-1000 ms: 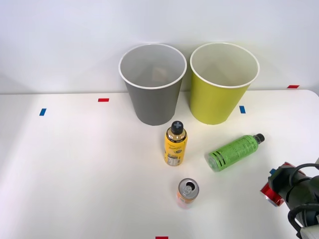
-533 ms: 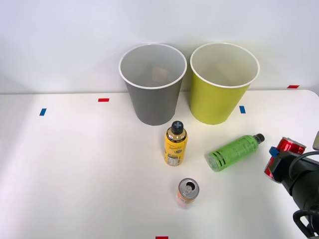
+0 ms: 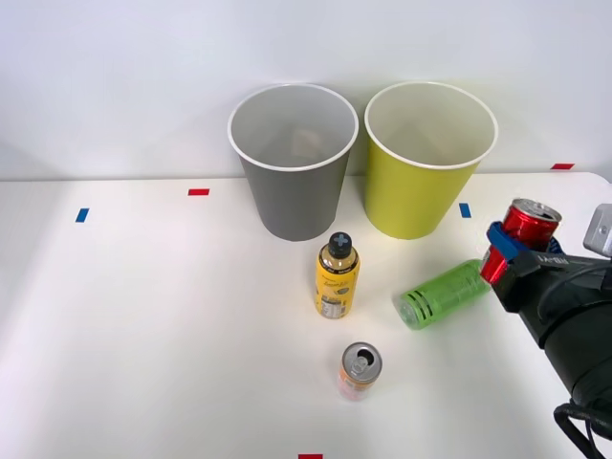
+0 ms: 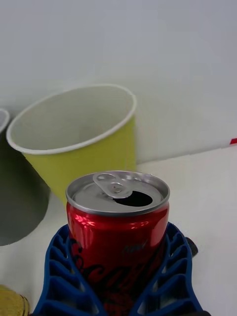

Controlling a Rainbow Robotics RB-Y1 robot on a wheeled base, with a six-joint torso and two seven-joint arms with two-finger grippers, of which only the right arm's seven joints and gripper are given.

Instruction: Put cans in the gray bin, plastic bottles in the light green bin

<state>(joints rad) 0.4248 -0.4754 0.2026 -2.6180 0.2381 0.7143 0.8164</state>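
My right gripper (image 3: 509,241) is shut on a red can (image 3: 522,229), held upright in the air at the right, over the cap end of the lying green plastic bottle (image 3: 442,295). In the right wrist view the red can (image 4: 117,232) sits between my blue ribbed fingers (image 4: 61,274), its opened silver top showing. The yellow-labelled bottle (image 3: 337,276) stands at the middle. A pale orange can (image 3: 360,369) stands nearer the front. The gray bin (image 3: 293,161) and the light green bin (image 3: 428,158) stand side by side at the back. The light green bin (image 4: 79,143) lies just beyond the held can.
Small red tape marks (image 3: 198,192) and blue tape marks (image 3: 82,214) dot the white table (image 3: 143,325). A pale wall rises behind the bins. The table's left half holds no objects.
My right gripper has risen from low at the table's right front and moved back and slightly left with the red can, which has tipped upright and now covers the green bottle's cap.
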